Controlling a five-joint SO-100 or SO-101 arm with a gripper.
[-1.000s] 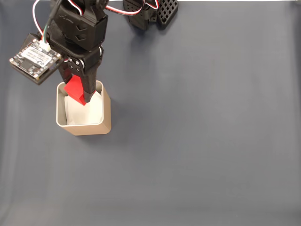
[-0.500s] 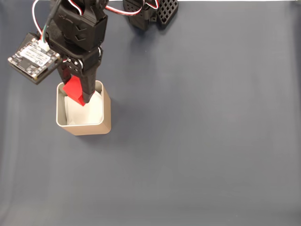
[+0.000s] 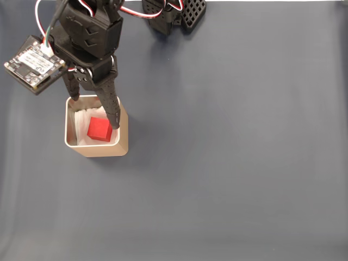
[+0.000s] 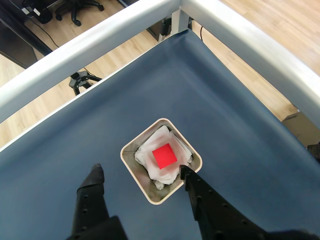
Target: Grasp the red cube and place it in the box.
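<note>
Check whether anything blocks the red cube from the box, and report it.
Nothing visible does. The red cube already lies inside the box, on its white paper lining. The gripper hangs open above the box's mouth, its fingers apart from the cube.

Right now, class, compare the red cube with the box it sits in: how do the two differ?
The red cube is bright red; the box is tan with a pale rim. The cube is much smaller than the box's mouth. The cube is a solid block, while the box is open-topped, lined with white paper and holds the cube. Both look square from above.
</note>
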